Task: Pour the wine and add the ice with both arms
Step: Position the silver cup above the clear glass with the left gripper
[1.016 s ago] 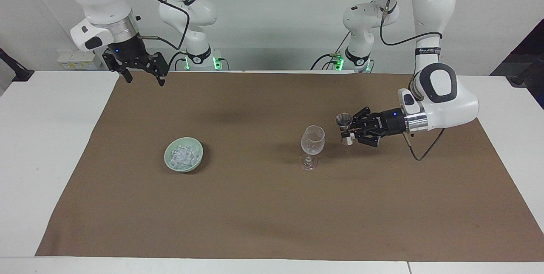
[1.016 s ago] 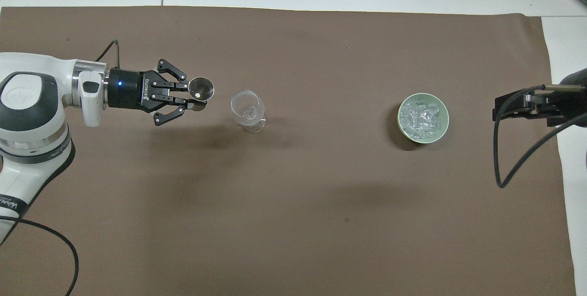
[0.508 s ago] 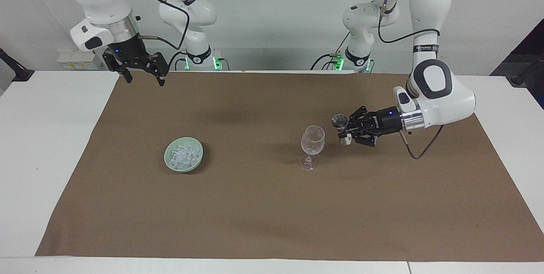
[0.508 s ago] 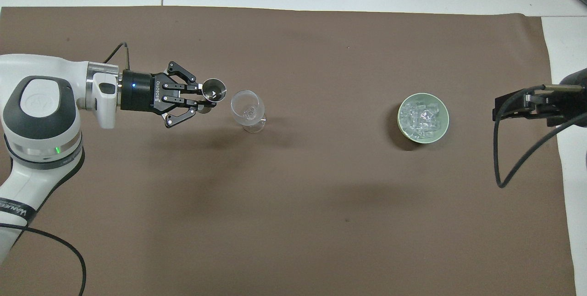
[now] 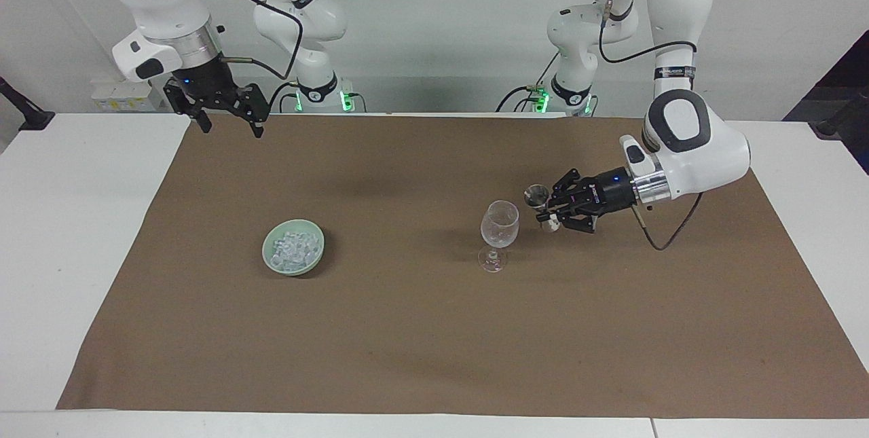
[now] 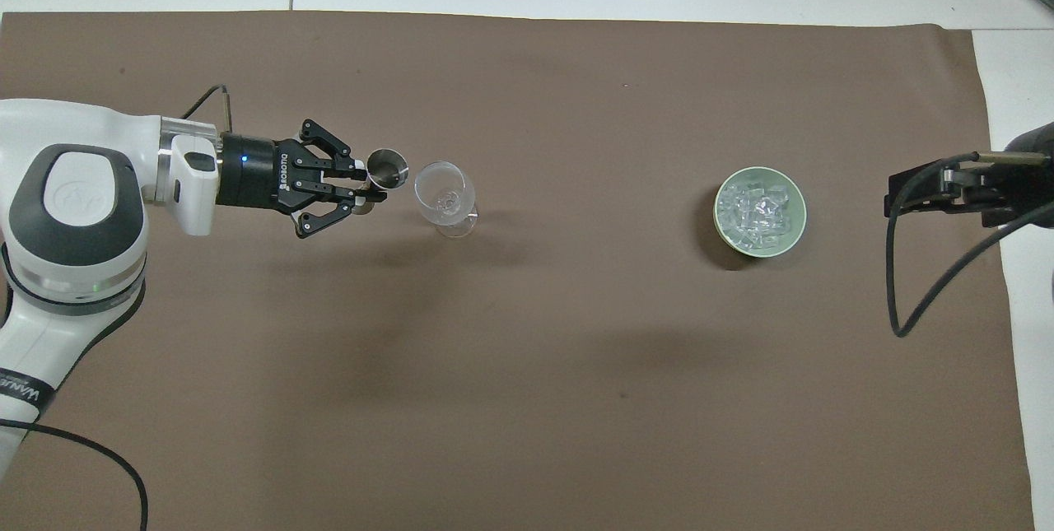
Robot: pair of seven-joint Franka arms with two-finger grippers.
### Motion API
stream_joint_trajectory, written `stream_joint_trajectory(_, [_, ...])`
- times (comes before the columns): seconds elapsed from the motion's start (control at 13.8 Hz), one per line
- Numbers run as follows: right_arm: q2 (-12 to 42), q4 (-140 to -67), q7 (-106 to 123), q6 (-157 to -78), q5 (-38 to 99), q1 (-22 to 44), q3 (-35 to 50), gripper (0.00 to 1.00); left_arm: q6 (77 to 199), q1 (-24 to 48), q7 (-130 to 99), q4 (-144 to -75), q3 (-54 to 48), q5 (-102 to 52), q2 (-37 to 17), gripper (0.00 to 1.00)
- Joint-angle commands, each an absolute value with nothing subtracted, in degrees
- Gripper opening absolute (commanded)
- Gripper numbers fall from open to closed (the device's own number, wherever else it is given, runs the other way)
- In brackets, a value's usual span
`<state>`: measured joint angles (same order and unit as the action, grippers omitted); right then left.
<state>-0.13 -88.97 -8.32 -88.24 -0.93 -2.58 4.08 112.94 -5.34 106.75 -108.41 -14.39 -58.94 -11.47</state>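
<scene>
A clear stemmed glass [image 5: 500, 224] [image 6: 445, 193] stands upright on the brown cloth. My left gripper [image 5: 545, 209] [image 6: 366, 185] is shut on a small metal measuring cup [image 5: 538, 194] [image 6: 387, 168]. It holds the cup just beside the glass's rim, toward the left arm's end, and the two are not touching. No wine shows, and I cannot tell what the cup holds. The ice [image 5: 293, 245] [image 6: 756, 208] fills a pale green bowl [image 5: 299, 269] [image 6: 774, 249] toward the right arm's end. My right gripper [image 5: 232, 130] hangs open over the cloth's edge at the right arm's end, waiting.
The brown cloth [image 5: 434, 329] covers most of the white table [image 5: 81, 234]. A black cable [image 6: 914, 300] loops down from the right arm over the cloth's edge.
My left gripper has carried the measuring cup closer to the glass's rim. The right arm, glass and bowl have not moved.
</scene>
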Motion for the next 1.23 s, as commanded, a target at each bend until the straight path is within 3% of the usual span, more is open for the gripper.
stream_joint_trajectory(0.0, [0.26,-88.59,-6.68,-88.59,0.00,-3.34,4.31,1.00,115.75,-3.60,102.14,-109.78,-13.36,-54.95,-8.44,0.00])
stream_joint_trajectory(1.16, [0.18,-88.51,-6.68,-88.59,0.00,-3.34,4.31,1.00,118.04,1.40,81.41,-105.74,-13.36,-39.57,-8.26,0.00])
